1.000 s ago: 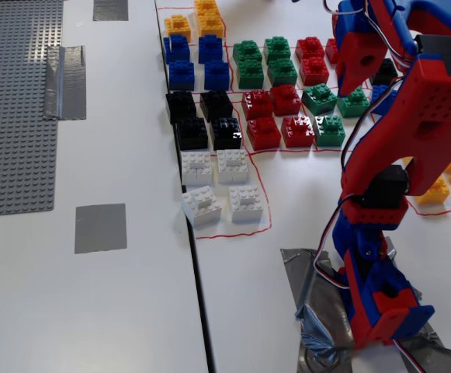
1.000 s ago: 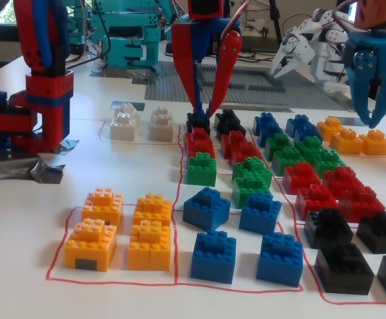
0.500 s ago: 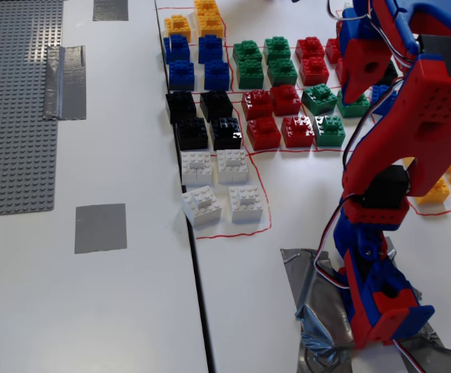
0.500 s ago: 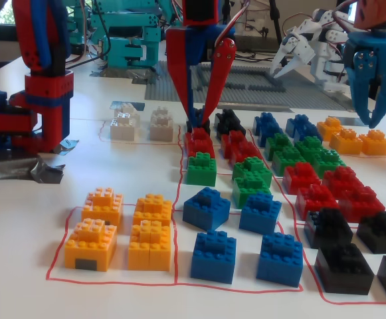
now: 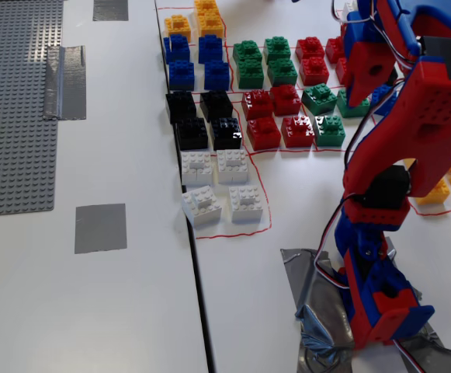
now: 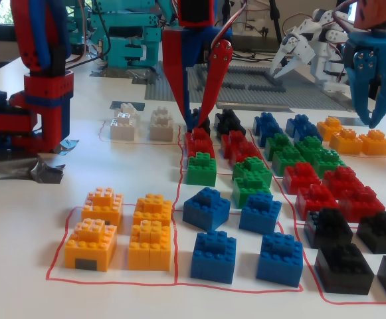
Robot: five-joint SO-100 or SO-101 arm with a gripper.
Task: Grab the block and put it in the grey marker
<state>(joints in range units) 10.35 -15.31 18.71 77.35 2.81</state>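
In a fixed view, four white blocks (image 5: 217,186), four black blocks (image 5: 203,118) and three grey tape patches (image 5: 101,228) were counted.

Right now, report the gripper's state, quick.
Gripper: nearly closed, holding nothing; its fingertips are nearly together above the red and green rows.

One fixed view looks down on me from high above, my base (image 5: 384,311) near the table's (image 5: 132,311) bottom edge, blocks (image 5: 217,116) spread toward the top. Another fixed view sits low near the table's (image 6: 20,199) opposite edge, close to the blocks (image 6: 212,206), facing my gripper (image 6: 196,123). Both share the blocks and my arm.
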